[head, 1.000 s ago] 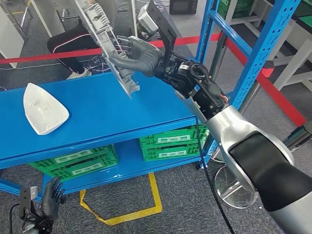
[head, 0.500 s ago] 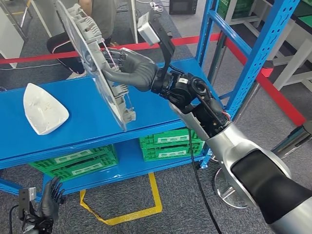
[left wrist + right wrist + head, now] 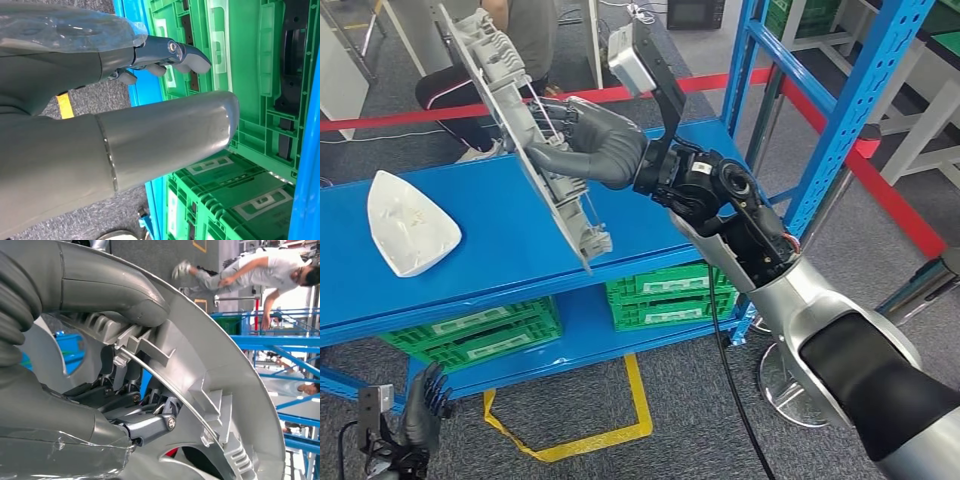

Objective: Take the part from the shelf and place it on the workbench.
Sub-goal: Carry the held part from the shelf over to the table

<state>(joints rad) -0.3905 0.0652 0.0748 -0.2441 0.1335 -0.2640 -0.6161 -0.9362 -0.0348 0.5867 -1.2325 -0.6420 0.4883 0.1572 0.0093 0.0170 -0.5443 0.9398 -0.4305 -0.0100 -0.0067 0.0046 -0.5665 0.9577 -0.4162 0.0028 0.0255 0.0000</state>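
We find the right hand closed around the long grey ribbed plastic part, held tilted in the air above the blue metal shelf top. Against half a second ago, the part's lower end sits slightly further right and lower. The white iron-shaped plastic shell lies unmoved on the shelf. The left hand hangs low with fingers apart, holding nothing, as before
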